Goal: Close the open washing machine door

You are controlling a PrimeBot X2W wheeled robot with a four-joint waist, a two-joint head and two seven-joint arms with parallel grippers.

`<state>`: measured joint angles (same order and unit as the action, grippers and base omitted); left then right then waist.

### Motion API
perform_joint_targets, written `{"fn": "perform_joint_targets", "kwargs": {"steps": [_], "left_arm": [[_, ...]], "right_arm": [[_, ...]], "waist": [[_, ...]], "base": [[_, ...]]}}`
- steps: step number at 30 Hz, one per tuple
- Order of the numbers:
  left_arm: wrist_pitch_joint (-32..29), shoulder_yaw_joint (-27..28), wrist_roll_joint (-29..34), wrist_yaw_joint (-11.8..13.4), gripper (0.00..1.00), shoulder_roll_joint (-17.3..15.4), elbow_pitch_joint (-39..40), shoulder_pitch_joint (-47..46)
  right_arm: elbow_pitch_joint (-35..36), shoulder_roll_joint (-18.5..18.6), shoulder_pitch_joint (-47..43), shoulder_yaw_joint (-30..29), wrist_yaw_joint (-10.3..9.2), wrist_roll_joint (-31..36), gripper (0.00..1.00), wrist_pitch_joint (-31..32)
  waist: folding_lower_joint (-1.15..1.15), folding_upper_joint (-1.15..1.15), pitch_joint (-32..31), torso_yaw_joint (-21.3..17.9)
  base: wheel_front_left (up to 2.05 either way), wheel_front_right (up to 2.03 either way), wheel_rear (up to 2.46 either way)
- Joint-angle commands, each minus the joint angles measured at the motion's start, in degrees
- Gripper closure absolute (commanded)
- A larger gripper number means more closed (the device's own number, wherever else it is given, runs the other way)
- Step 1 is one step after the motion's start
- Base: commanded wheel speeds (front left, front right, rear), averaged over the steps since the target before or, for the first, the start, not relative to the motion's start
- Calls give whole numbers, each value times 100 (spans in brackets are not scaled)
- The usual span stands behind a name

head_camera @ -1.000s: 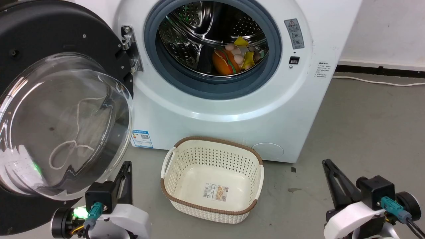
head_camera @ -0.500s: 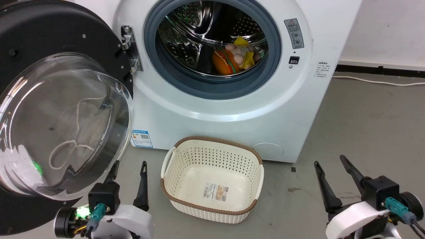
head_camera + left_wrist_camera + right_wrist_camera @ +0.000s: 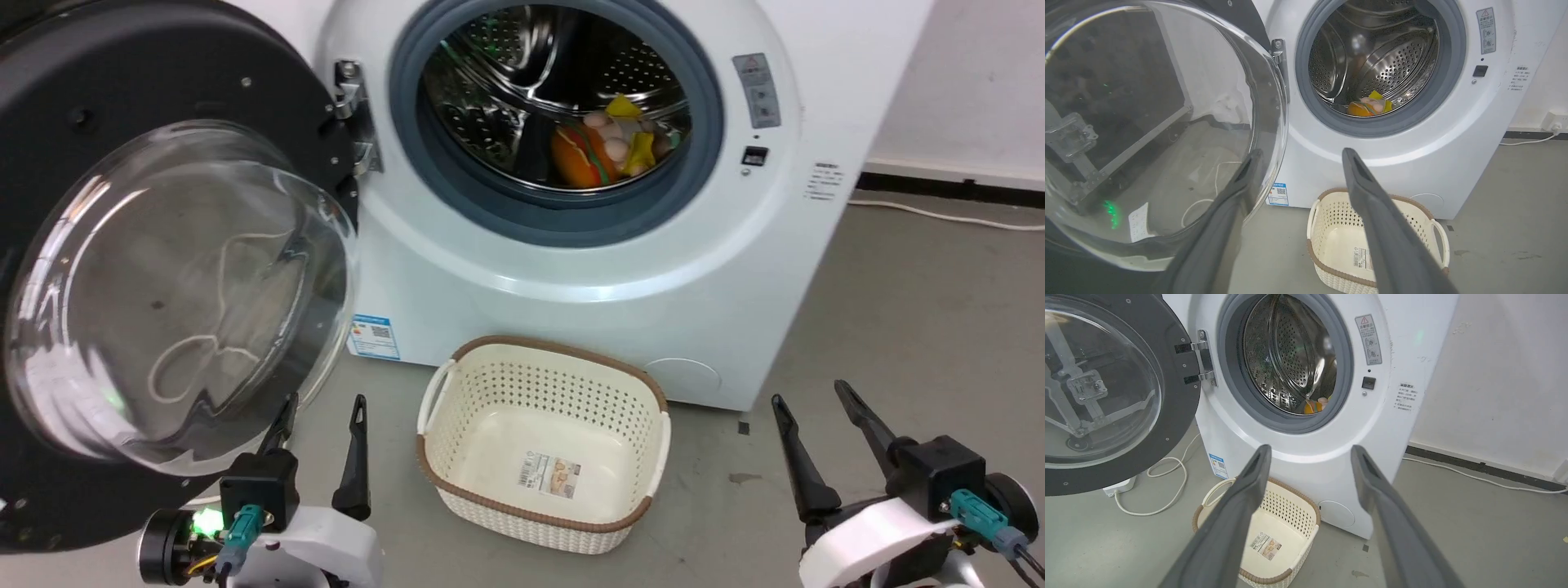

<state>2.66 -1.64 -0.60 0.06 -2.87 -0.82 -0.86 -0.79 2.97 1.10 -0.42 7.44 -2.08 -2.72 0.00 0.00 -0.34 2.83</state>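
Door (image 3: 180,294) stands swung wide, left of machine (image 3: 571,278); basket (image 3: 555,347) sits on floor just before it, toys (image 3: 604,147) lie in drum. Left gripper (image 3: 324,404) and right gripper (image 3: 808,394) both spread, empty.

The washing machine door (image 3: 163,82) stood wide open at the left on its metal hinge (image 3: 351,114), and its clear glass bowl (image 3: 180,286) bulged toward the camera. Beside it, the white washing machine (image 3: 571,278) showed its grey rubber ring (image 3: 424,147) and the steel drum (image 3: 506,65). In the drum an orange burger-shaped toy (image 3: 575,159) lay among small yellow and pale pieces. On the grey floor (image 3: 898,327), just before the machine, sat a cream perforated basket (image 3: 555,347) with a brown rim and a label (image 3: 551,474) on its bottom. The left gripper (image 3: 324,402) was at the lower left with fingers apart, just under the door's lower edge. The right gripper (image 3: 808,394) was at the lower right, also spread.
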Motion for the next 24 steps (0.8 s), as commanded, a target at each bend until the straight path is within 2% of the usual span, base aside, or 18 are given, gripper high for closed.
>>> {"fn": "perform_joint_targets", "kwargs": {"steps": [1,12,24], "left_arm": [[64,-20,-37,23,0,-2,-15,-2],[196,-42,-62,15,0,-2,-28,26],[340,-19,-126,149,0,-1,95,102]], "right_arm": [[-8,-2,-63,10,1,-50,0,-60],[-18,-3,-100,81,1,-25,0,-191],[-134,40,80,379,2,-22,0,-335]], "waist": [[0,0,-15,72],[0,0,-56,557],[0,0,57,922]], "base": [[0,0,0],[0,0,0],[0,0,0]]}}
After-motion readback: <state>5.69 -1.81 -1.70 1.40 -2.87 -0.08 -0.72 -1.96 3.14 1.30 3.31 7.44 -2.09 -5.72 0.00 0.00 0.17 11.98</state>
